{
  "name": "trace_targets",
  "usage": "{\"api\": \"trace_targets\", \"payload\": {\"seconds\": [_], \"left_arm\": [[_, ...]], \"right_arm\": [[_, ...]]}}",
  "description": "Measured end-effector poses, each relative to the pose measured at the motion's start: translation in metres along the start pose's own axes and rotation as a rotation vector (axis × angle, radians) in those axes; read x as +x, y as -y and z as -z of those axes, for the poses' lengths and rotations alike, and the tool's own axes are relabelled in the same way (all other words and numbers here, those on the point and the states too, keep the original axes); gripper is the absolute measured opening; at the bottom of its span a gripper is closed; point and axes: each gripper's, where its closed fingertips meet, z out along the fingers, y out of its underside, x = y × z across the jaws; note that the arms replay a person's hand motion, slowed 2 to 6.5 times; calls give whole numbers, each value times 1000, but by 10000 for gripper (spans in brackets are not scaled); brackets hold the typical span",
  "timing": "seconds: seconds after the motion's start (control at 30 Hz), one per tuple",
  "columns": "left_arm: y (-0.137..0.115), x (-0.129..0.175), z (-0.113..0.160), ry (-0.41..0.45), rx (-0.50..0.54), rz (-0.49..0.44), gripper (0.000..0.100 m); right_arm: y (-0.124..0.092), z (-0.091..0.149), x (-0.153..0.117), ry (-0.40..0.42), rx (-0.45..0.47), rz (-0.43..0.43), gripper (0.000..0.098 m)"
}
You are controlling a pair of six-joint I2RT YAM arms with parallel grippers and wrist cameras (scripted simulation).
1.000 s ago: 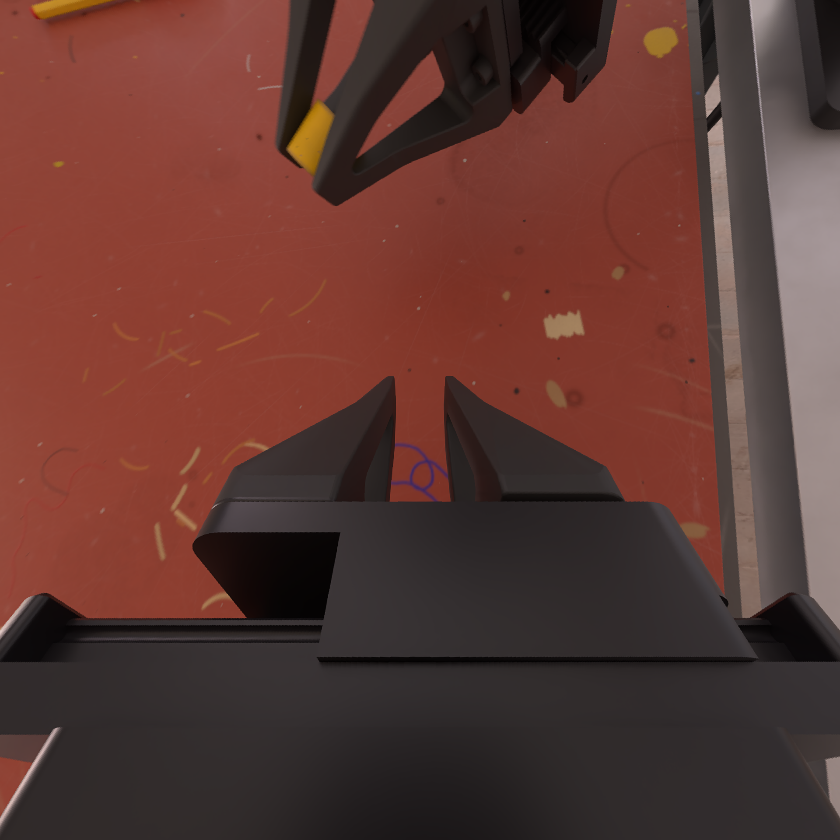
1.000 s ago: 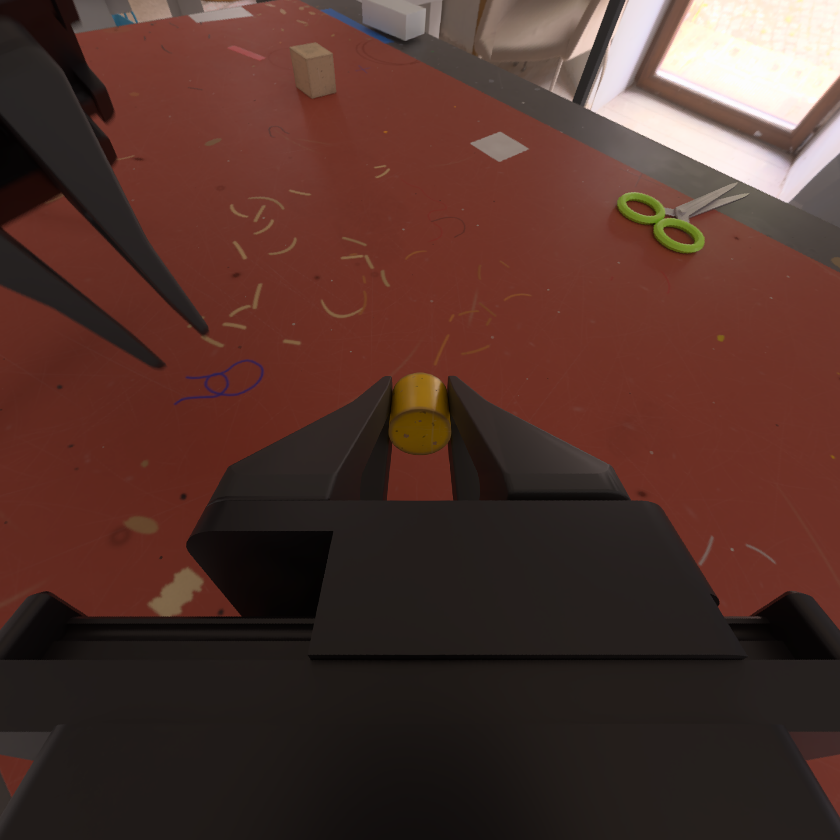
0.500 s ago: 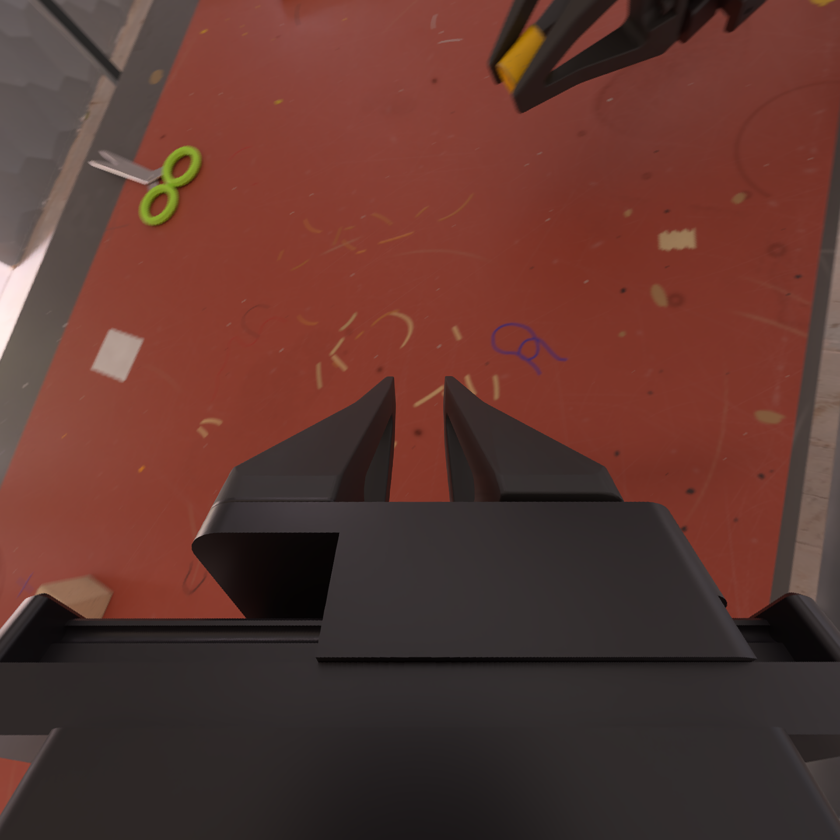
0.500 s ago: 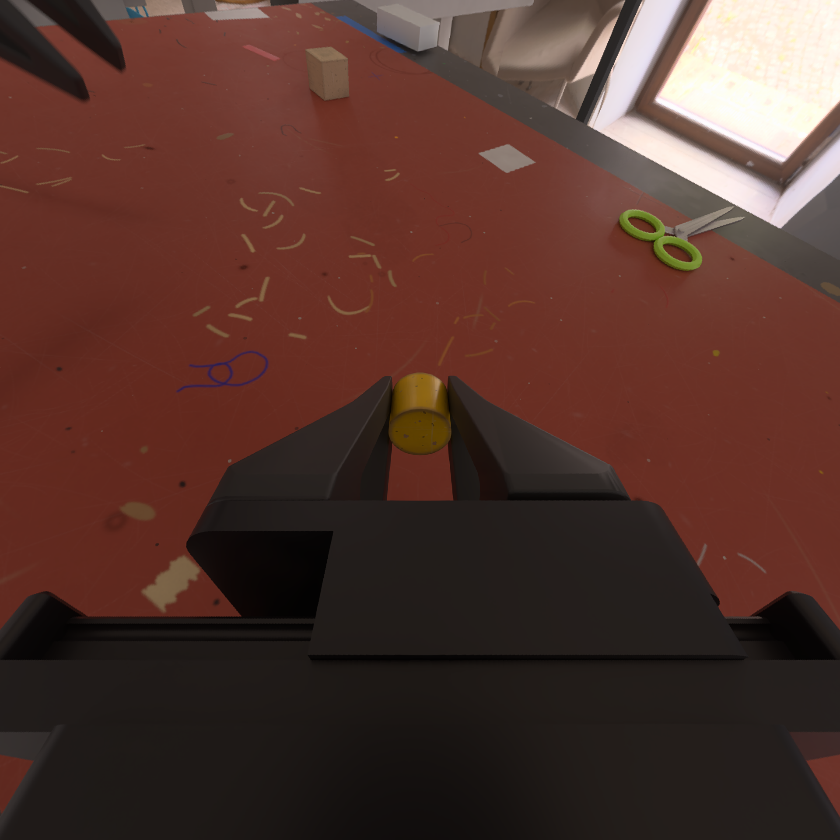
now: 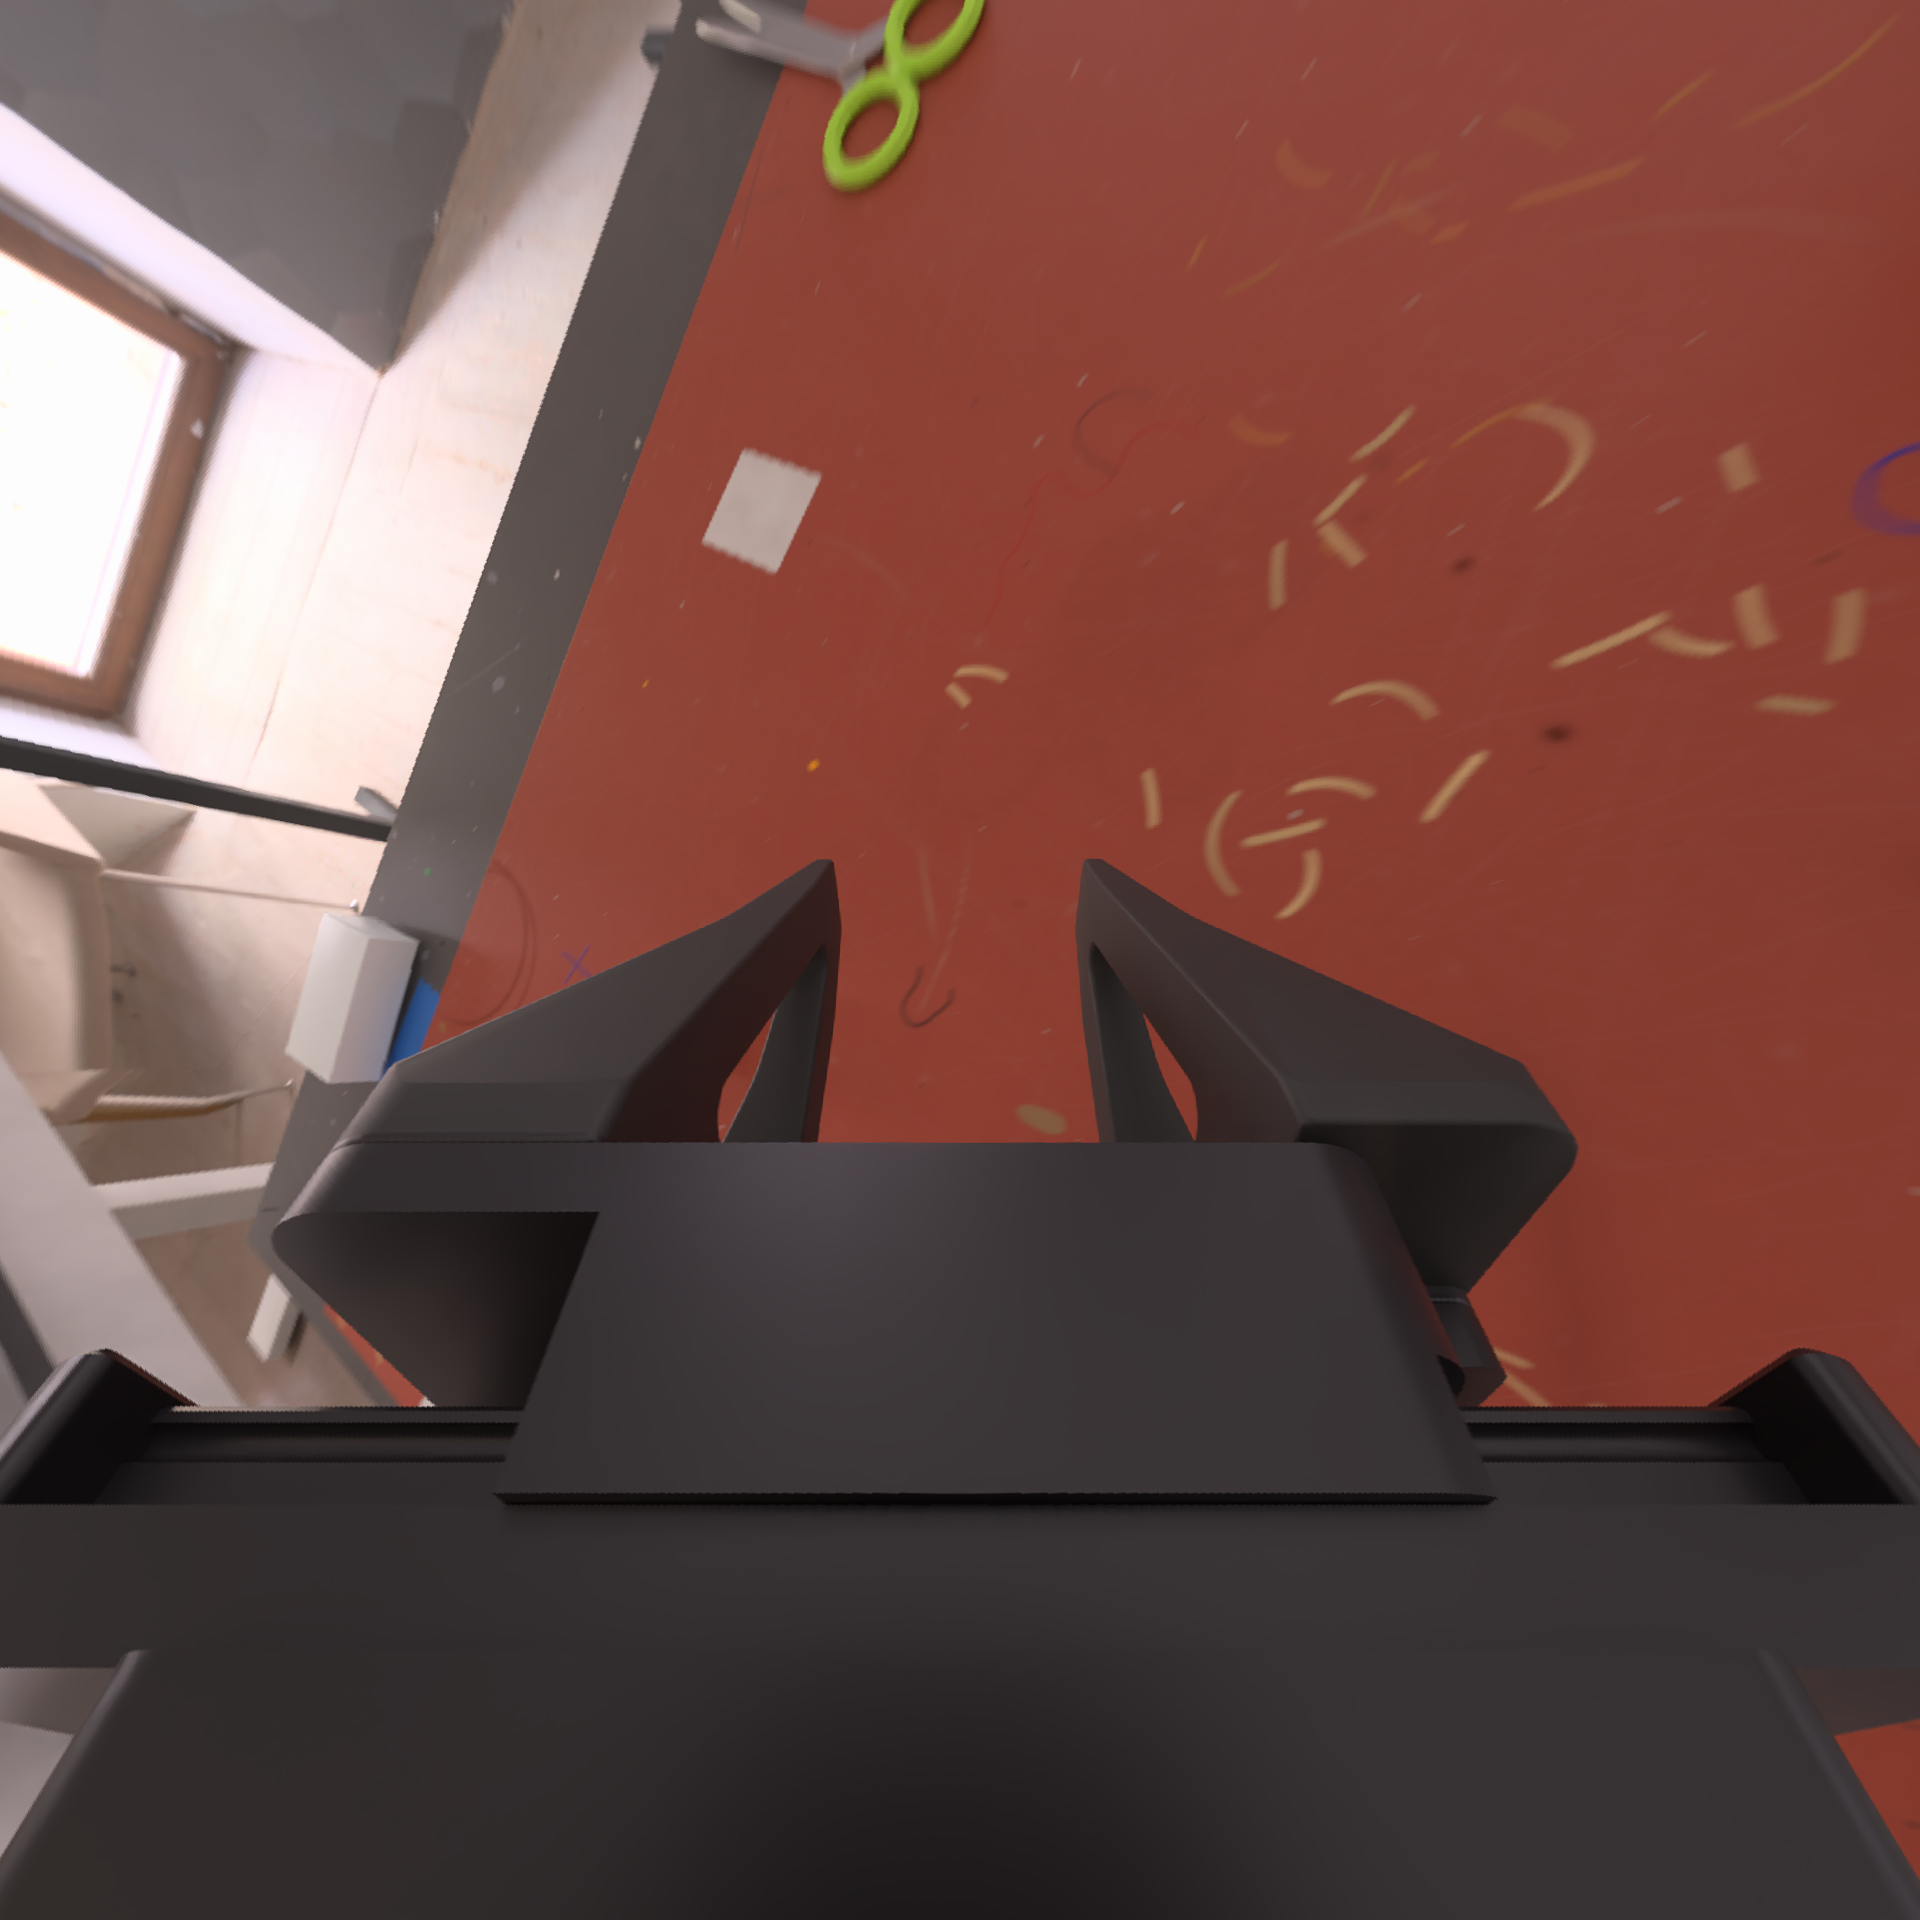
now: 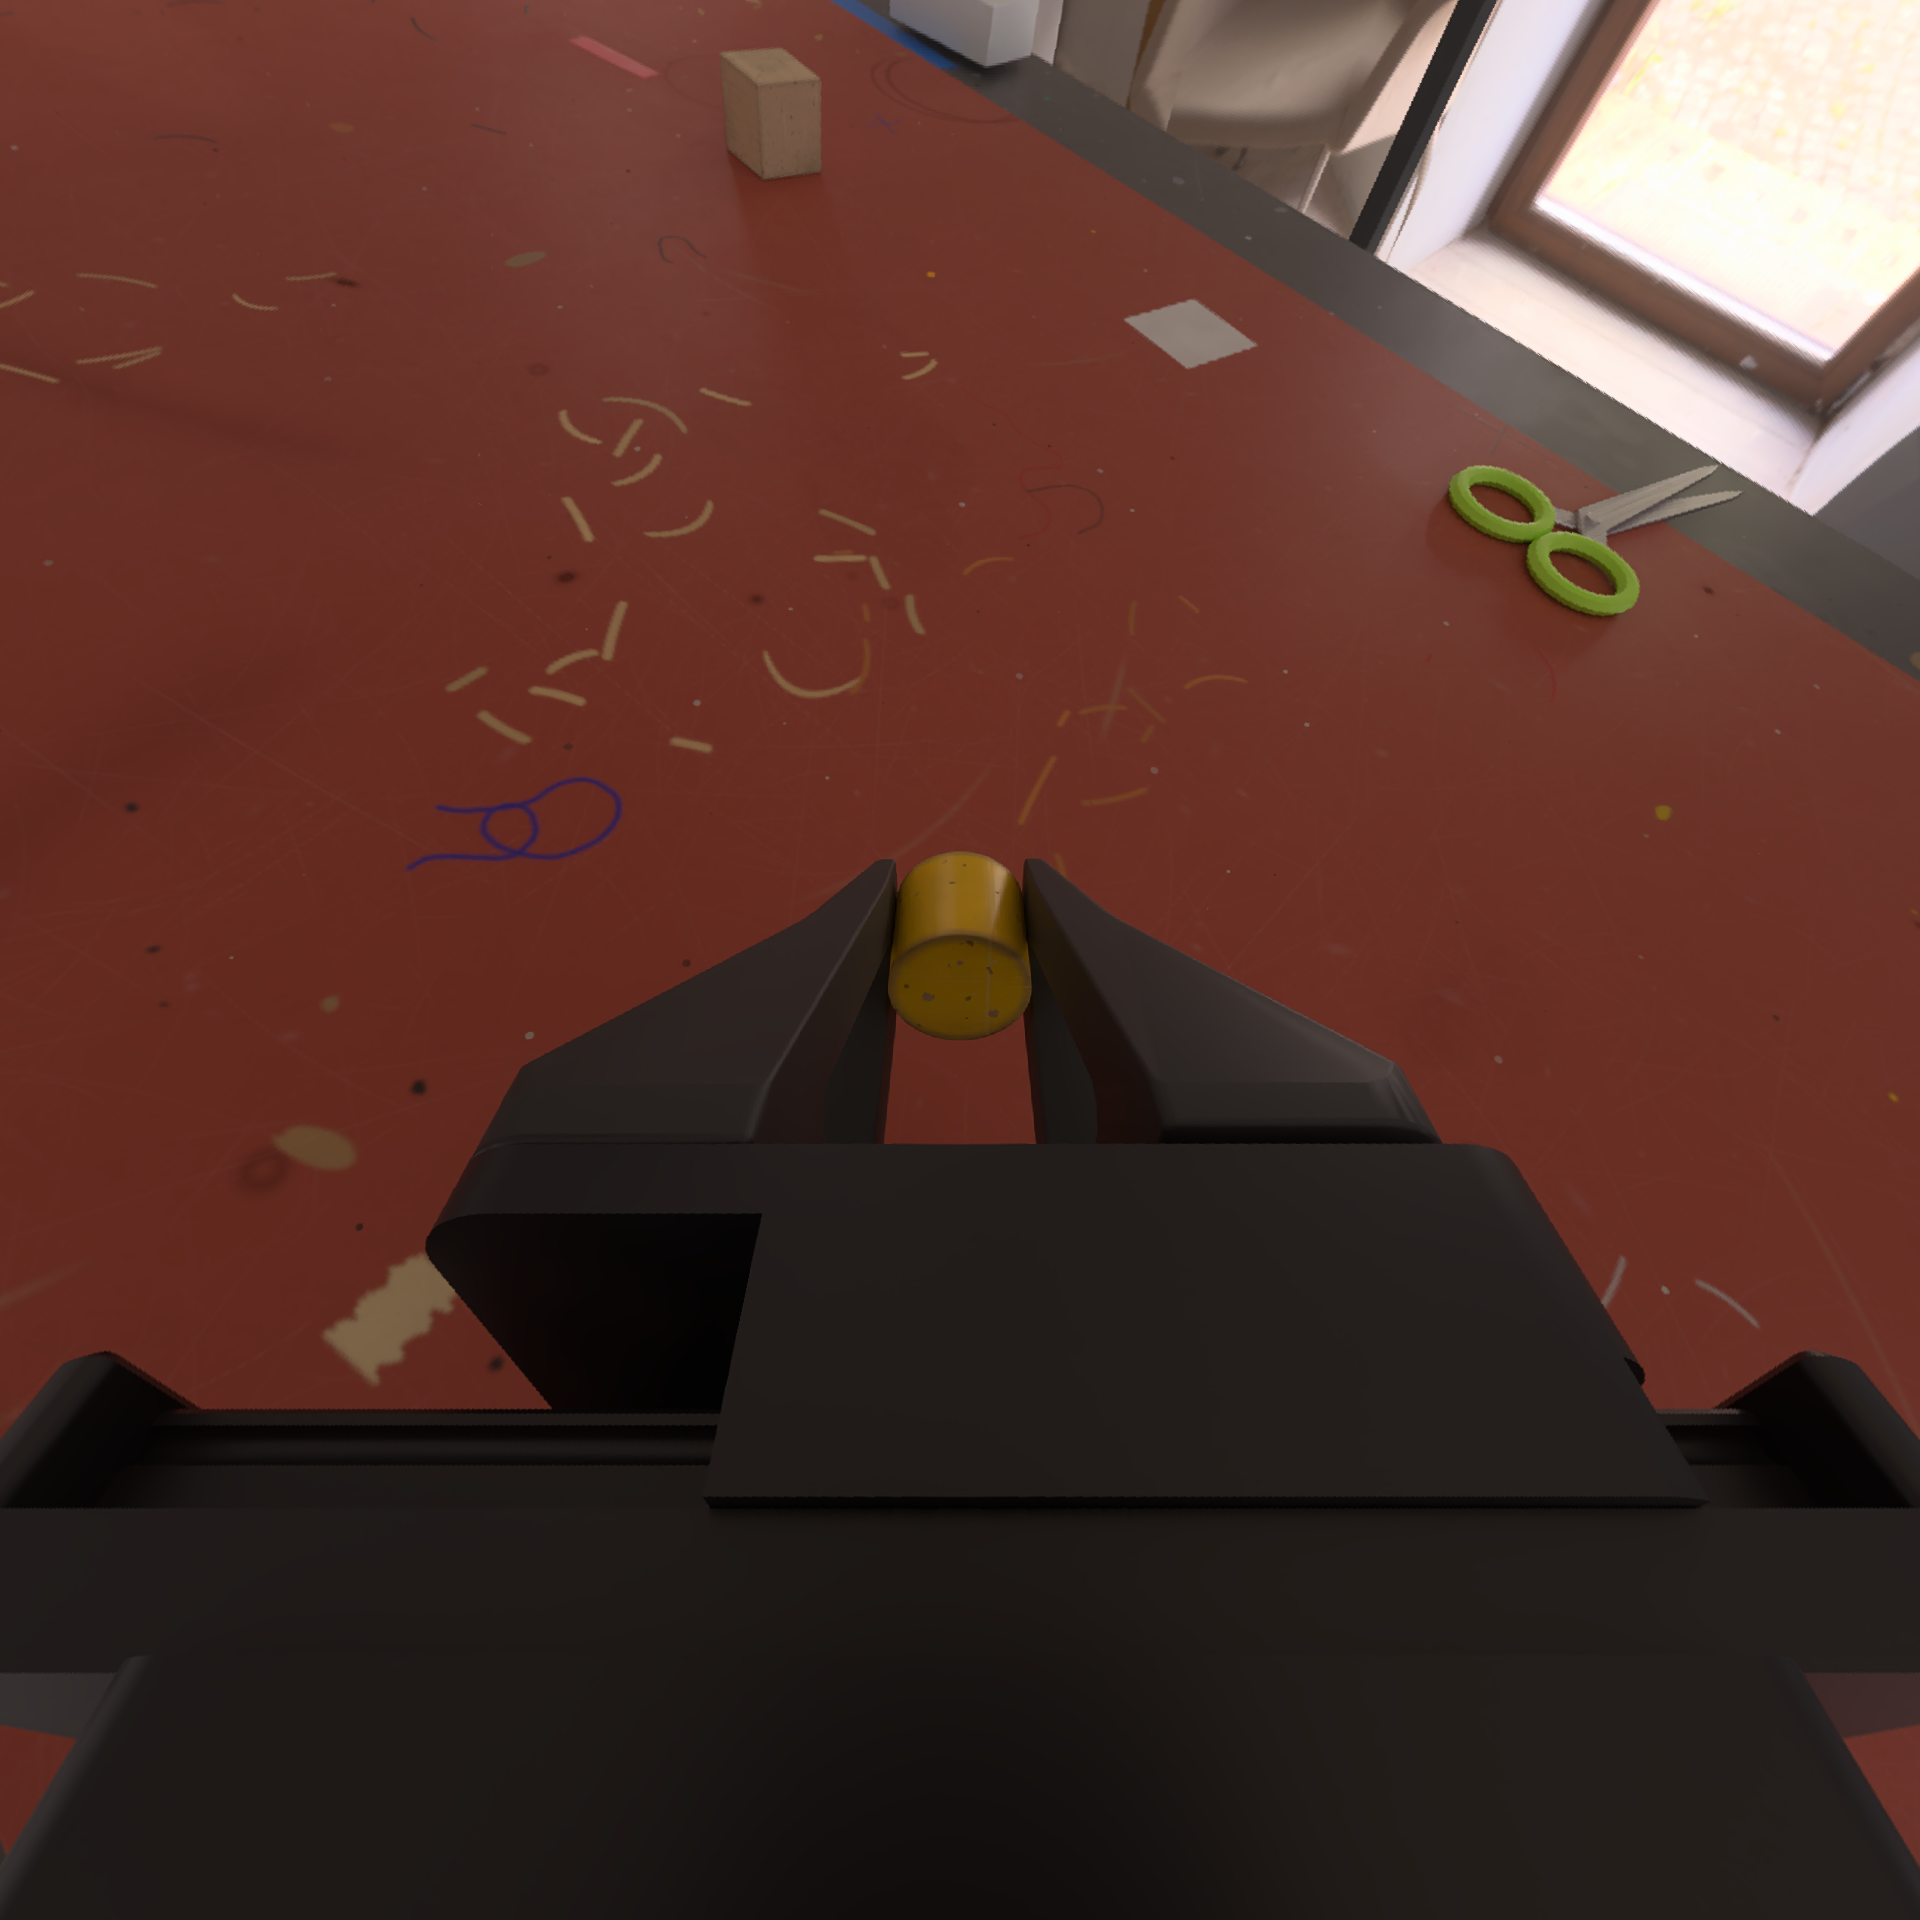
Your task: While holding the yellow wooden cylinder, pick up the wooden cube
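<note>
My right gripper (image 6: 960, 878) is shut on the yellow wooden cylinder (image 6: 958, 948) and holds it above the red table. The pale wooden cube (image 6: 772, 112) stands on the table far ahead and to the left in the right wrist view, near the far edge. My left gripper (image 5: 956, 873) is open and empty above the red table; the cube does not show in the left wrist view, and neither does the right gripper.
Green-handled scissors (image 6: 1558, 540) lie near the table's edge; they also show in the left wrist view (image 5: 883, 83). A pale square patch (image 6: 1190, 332) and a white box (image 5: 348, 1008) sit by the dark table edge (image 5: 540, 540). Wood shavings litter the red surface.
My left gripper has swung left toward the table edge and its jaws have opened. The right gripper with the cylinder has left the left wrist view. The right gripper has barely moved.
</note>
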Motion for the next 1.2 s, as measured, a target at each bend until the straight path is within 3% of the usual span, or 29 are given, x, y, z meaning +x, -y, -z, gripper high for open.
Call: {"api": "trace_targets", "payload": {"seconds": [0.23,0.5,0.73,0.93,1.2], "left_arm": [[-36,-52,-43,21,-197,-117,497],[-73,-96,-81,-4,-454,-268,552],[-103,-112,-98,-109,-627,-398,573],[-120,-111,-109,-201,-685,-468,584],[-148,-117,-114,-242,-817,-546,555]], "right_arm": [[-3,-3,-5,19,-24,25,199],[-5,-4,-8,37,-41,44,199],[-4,-4,-12,61,-35,43,199],[-5,-3,-13,77,-34,38,199],[-6,-3,-15,91,-38,44,199]]}}
